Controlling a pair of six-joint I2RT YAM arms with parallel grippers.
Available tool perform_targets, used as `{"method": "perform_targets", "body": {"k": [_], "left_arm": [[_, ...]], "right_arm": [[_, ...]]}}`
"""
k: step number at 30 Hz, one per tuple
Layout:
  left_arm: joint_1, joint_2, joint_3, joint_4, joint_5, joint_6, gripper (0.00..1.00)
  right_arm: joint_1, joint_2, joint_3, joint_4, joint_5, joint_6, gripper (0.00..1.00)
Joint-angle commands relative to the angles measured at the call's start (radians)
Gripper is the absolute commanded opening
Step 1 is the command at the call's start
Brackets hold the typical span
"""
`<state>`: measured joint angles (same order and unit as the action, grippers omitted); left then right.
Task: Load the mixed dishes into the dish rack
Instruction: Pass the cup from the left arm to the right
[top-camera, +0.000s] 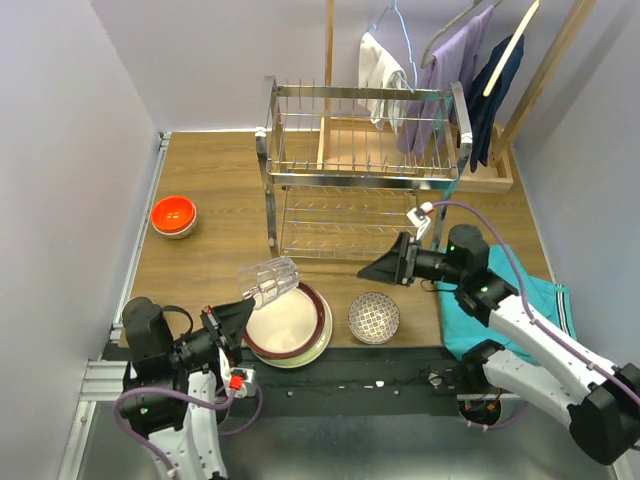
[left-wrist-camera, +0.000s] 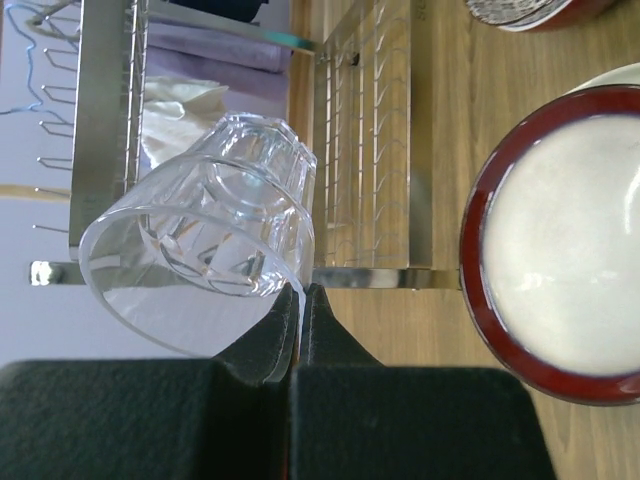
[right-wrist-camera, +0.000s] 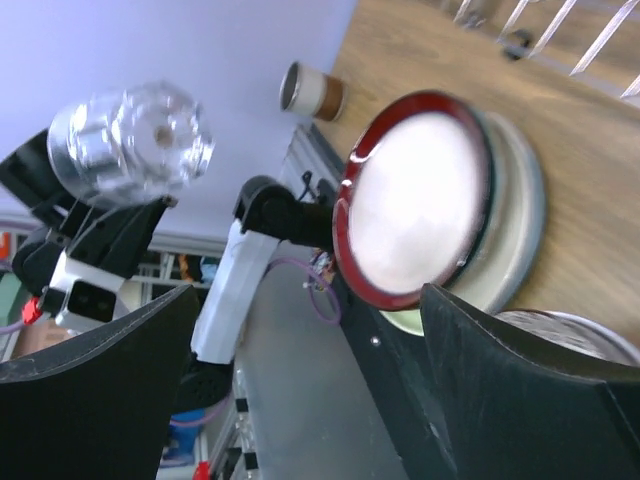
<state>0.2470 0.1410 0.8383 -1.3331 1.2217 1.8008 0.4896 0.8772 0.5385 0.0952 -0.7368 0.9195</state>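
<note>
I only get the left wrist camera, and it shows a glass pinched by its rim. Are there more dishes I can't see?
Observer: Yes, an orange bowl sits in a whitish bowl by the left edge of the table.
Operator: What's the other arm doing?
Observer: The right gripper hangs open and empty, just in front of the lower tier of the dish rack.
Operator: Any cups?
Observer: One beige cup stands near the table's edge beyond the stacked plates, seen only by the right wrist camera.

Teal cloth (top-camera: 530, 300); hung clothes (top-camera: 450, 70); wooden stand (top-camera: 328, 60)
</note>
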Motion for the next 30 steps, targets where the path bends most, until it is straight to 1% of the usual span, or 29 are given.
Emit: {"method": "perform_targets", "body": {"k": [1, 2, 3, 5, 6, 7, 9, 10, 11, 12, 13, 14, 15, 16, 17, 18, 19, 20, 21, 23, 24, 25, 26, 27, 30], "left_arm": [[0.216, -0.030, -0.044, -0.179, 0.268, 0.134, 0.00], [0.254, -0.087, -0.047, -0.181, 0.289, 0.094, 0.00], [0.267, -0.092, -0.041, -0.189, 0.303, -0.008, 0.00], [0.290, -0.121, -0.013, -0.190, 0.309, -0.105, 0.00], [0.307, -0.135, -0.002, -0.192, 0.326, -0.180, 0.00], [0.334, -0.139, 0.017, -0.190, 0.338, -0.208, 0.00], [0.373, -0.182, 0.042, -0.186, 0.383, -0.300, 0.00], [0.447, -0.201, 0.048, -0.181, 0.431, -0.317, 0.00], [0.493, -0.216, 0.051, -0.169, 0.438, -0.355, 0.00], [0.550, -0.243, 0.054, -0.090, 0.441, -0.429, 0.00], [0.624, -0.259, 0.065, -0.051, 0.443, -0.584, 0.00], [0.747, -0.273, 0.070, 0.013, 0.441, -0.698, 0.00], [0.800, -0.277, 0.074, 0.195, 0.441, -0.821, 0.00], [0.828, -0.270, 0.077, 0.301, 0.438, -0.954, 0.00], [0.839, -0.256, 0.081, 0.392, 0.403, -1.115, 0.00], [0.827, -0.210, 0.100, 0.416, 0.362, -1.107, 0.00], [0.819, -0.184, 0.145, 0.425, 0.328, -1.103, 0.00], [0.807, -0.161, 0.163, 0.454, 0.246, -1.185, 0.00], [0.783, -0.150, 0.177, 0.574, 0.216, -1.255, 0.00], [0.749, -0.124, 0.193, 0.673, 0.148, -1.334, 0.00], [0.730, -0.127, 0.188, 0.792, 0.077, -1.419, 0.00], [0.695, -0.130, 0.182, 0.836, 0.032, -1.457, 0.00], [0.689, -0.130, 0.188, 0.869, -0.006, -1.492, 0.00], [0.684, -0.117, 0.203, 0.846, -0.102, -1.476, 0.00], [0.686, -0.077, 0.266, 0.813, -0.264, -1.485, 0.00]], "right_arm": [[0.180, 0.023, -0.070, 0.299, 0.167, 0.107, 1.00], [0.219, 0.019, -0.101, 0.328, 0.190, 0.133, 1.00], [0.225, 0.014, -0.110, 0.340, 0.232, 0.148, 1.00], [0.224, 0.005, -0.110, 0.299, 0.270, 0.150, 1.00], [0.225, 0.005, -0.103, 0.266, 0.277, 0.145, 1.00], [0.225, 0.000, -0.097, 0.250, 0.307, 0.147, 1.00], [0.227, 0.015, -0.081, 0.253, 0.318, 0.171, 1.00], [0.231, 0.025, -0.078, 0.264, 0.318, 0.176, 1.00], [0.239, 0.035, -0.078, 0.277, 0.315, 0.165, 1.00], [0.241, 0.043, -0.077, 0.282, 0.315, 0.162, 1.00], [0.241, 0.040, -0.075, 0.265, 0.316, 0.159, 1.00], [0.241, 0.034, -0.075, 0.255, 0.317, 0.151, 1.00], [0.241, 0.026, -0.075, 0.223, 0.317, 0.145, 1.00], [0.241, 0.004, -0.071, 0.197, 0.321, 0.133, 1.00], [0.241, -0.007, -0.063, 0.161, 0.329, 0.112, 1.00], [0.241, -0.018, -0.057, 0.091, 0.335, 0.101, 1.00], [0.239, -0.032, -0.049, 0.063, 0.341, 0.087, 1.00], [0.241, -0.035, -0.029, 0.037, 0.341, 0.061, 1.00], [0.241, -0.038, -0.019, -0.003, 0.343, 0.049, 1.00], [0.239, -0.035, 0.006, -0.025, 0.350, 0.004, 1.00], [0.239, -0.034, 0.012, -0.046, 0.356, -0.008, 1.00], [0.237, -0.032, 0.018, -0.049, 0.362, -0.022, 1.00], [0.239, -0.033, 0.021, -0.052, 0.364, -0.043, 1.00], [0.239, -0.038, 0.028, -0.060, 0.370, -0.053, 1.00], [0.239, -0.075, 0.018, -0.069, 0.372, -0.079, 1.00]]}}
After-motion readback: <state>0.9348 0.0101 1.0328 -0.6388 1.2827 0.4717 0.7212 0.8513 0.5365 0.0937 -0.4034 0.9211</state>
